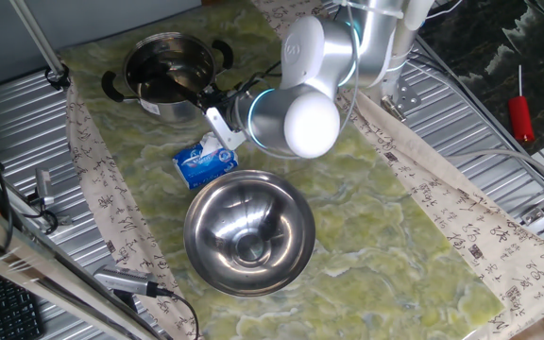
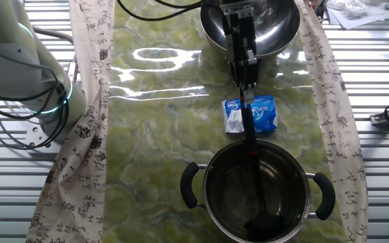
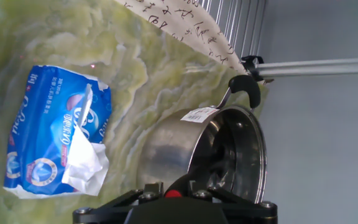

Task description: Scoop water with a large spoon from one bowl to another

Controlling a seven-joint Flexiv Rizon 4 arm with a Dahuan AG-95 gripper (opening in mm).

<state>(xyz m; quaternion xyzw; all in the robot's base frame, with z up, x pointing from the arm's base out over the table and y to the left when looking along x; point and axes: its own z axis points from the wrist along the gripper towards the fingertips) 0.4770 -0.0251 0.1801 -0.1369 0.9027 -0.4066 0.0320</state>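
Spoon first: the large spoon point(image 2: 251, 162) sits pinched in the gripper point(image 2: 247, 86) at centre frame in the other fixed view, jaws closed on the handle's top. From there its long axis runs straight down-frame, past the blue-and-white tissue pack point(image 2: 250, 113), and dips into the handled pot point(image 2: 256, 192) at the bottom, scoop end low against the near wall. No water sheen is clear enough to call. Behind the wrist, at the top edge, waits the steel bowl point(image 2: 279, 27). In one fixed view the arm point(image 1: 300, 94) reaches in from the upper right, forearm laid low and level.
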